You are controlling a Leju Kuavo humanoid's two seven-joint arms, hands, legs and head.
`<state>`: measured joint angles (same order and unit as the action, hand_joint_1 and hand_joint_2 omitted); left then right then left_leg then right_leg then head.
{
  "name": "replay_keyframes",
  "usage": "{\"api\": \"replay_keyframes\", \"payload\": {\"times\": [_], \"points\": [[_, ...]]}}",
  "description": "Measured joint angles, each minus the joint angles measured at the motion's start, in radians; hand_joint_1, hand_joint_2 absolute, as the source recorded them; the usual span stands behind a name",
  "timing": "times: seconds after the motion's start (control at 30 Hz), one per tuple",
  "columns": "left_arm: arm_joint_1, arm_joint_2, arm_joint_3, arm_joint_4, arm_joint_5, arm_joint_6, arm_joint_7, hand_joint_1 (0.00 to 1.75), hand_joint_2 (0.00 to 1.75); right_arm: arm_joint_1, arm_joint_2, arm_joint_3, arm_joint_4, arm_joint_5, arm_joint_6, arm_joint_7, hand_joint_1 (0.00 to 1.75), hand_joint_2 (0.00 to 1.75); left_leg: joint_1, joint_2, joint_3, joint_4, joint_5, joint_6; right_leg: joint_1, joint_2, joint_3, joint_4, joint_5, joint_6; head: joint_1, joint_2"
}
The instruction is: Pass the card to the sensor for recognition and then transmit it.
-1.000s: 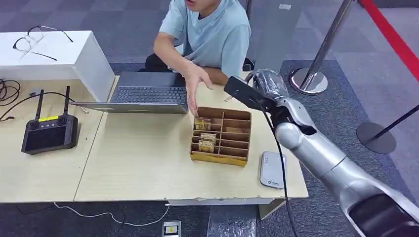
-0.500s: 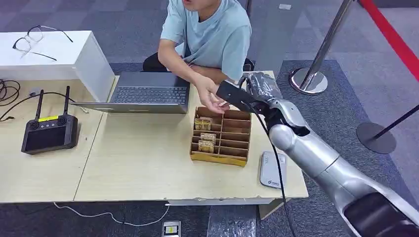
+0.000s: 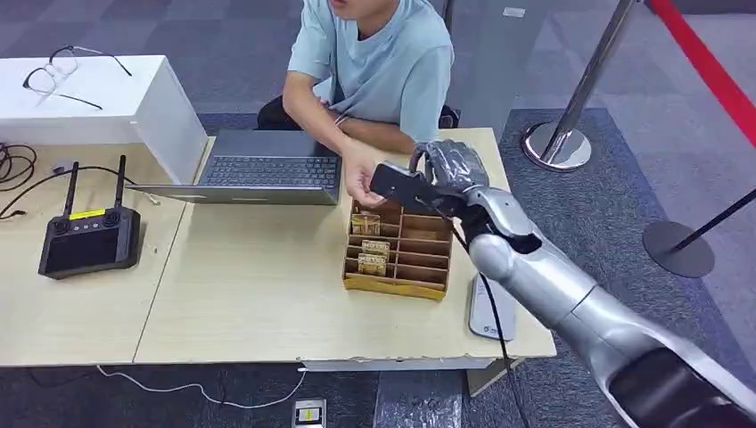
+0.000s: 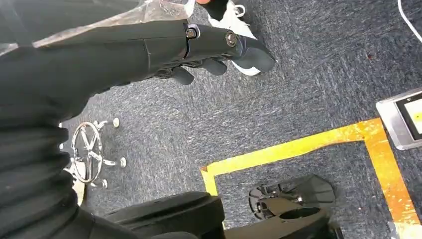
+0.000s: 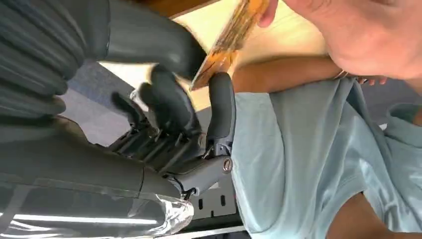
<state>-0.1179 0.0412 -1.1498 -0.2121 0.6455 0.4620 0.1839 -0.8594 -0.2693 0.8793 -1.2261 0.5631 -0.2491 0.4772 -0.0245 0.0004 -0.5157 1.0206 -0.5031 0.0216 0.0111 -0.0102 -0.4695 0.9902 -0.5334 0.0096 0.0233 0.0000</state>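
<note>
From the head view we see the right hand [image 3: 443, 169] above the far end of the wooden organizer [image 3: 398, 246] on the table [image 3: 250, 294], meeting a person's hand [image 3: 358, 183]. At the right wrist, the card [image 5: 230, 37] is orange-yellow, thin, seen edge-on, its long axis slanting between thumb and fingers [image 5: 221, 104], which pinch one end; the person's hand holds the other. At the left wrist, the left hand [image 4: 209, 47] hangs over carpet, fingers extended, empty.

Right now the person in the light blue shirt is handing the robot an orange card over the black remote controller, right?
Not quite. The person's hand meets the robot's right hand over the brown wooden sorting box, not the controller, as the head view shows. The orange card is there.
</note>
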Motion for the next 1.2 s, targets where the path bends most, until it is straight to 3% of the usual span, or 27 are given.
{"api": "replay_keyframes", "payload": {"times": [0.6, 1.2], "points": [[0.002, 0.000, 0.000, 0.000, 0.019, 0.005, -0.010, 0.00, 1.75, 0.040, 0.010, 0.010, -0.122, 0.029, -0.008, 0.001, 0.00, 1.75, 0.000, 0.000, 0.000, 0.000, 0.000, 0.000, 0.000, 0.000, 0.000, 0.000, 0.000, 0.000, 0.000, 0.000], [0.003, 0.000, 0.000, 0.000, 0.022, 0.005, 0.001, 0.00, 1.75, 0.095, 0.022, 0.035, -0.152, 0.021, 0.070, 0.001, 0.00, 1.75, 0.000, 0.000, 0.000, 0.000, 0.000, 0.000, 0.000, 0.000, 0.000, 0.000, 0.000, 0.000, 0.000, 0.000]]}}
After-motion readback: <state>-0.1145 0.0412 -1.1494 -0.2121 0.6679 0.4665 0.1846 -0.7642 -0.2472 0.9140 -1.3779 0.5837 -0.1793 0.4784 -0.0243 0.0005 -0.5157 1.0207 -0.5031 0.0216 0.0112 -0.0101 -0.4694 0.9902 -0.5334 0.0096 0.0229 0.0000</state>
